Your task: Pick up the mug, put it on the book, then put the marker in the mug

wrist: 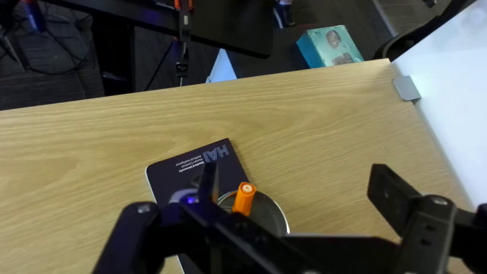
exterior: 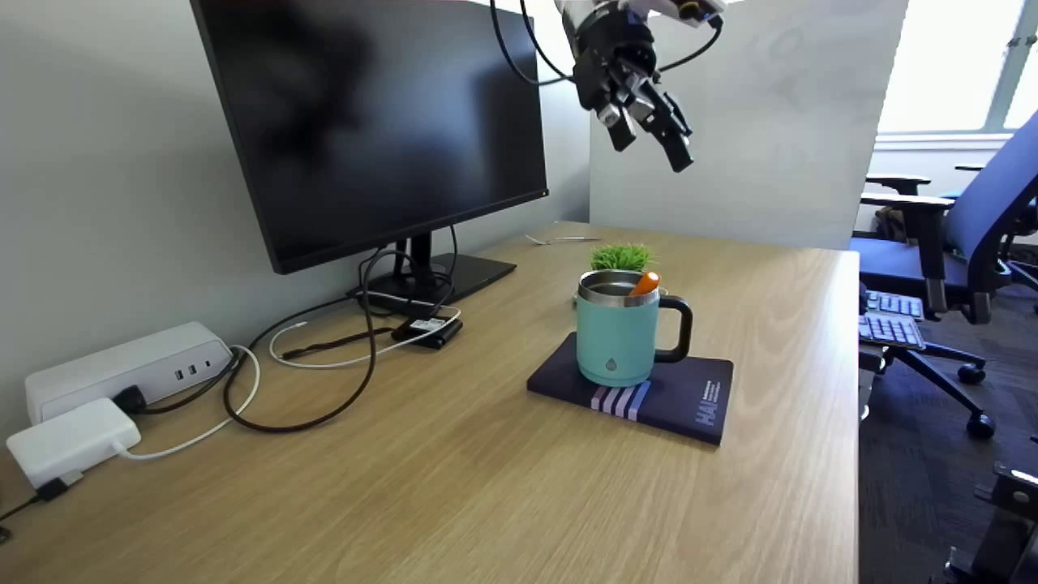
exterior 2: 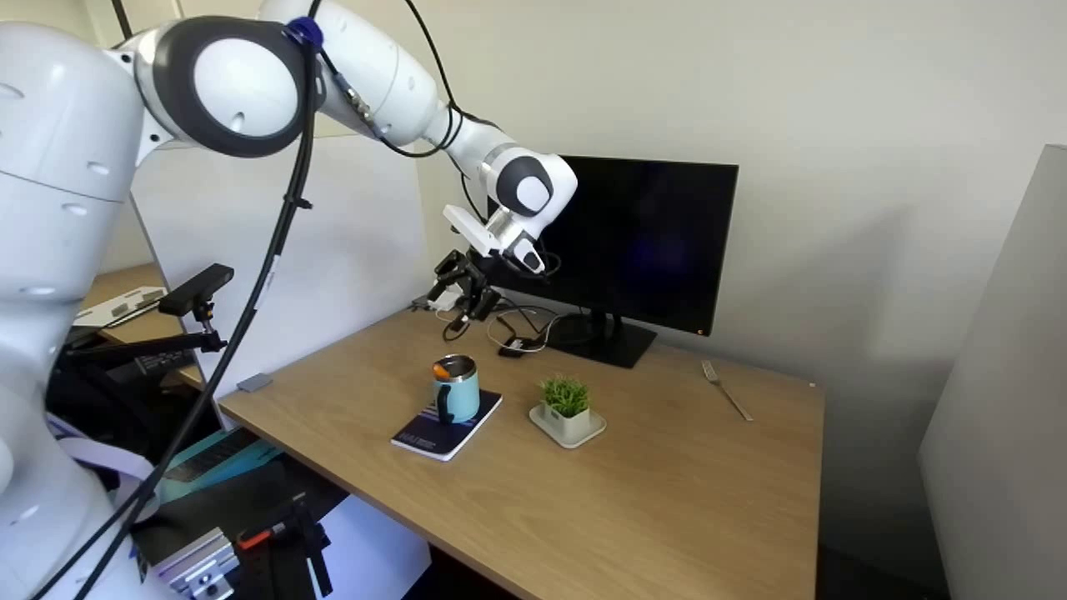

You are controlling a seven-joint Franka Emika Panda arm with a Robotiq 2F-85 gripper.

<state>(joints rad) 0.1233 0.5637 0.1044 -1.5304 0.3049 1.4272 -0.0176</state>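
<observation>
Exterior view: your marker is leaning in the mug, its long axis tilting up toward the handle; your tool is hanging above, jaws apart.

In an exterior view, the mug hides the lower parts of the marker and the far plant; the monitor is cut off at upper left.

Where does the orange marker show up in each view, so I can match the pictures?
In an exterior view: the marker right of centre, poking from the mug.
In an exterior view: the marker left of centre, below mid-height.
Wrist view: the marker straight below centre.
Shared landmark: the book, under the mug.
</observation>
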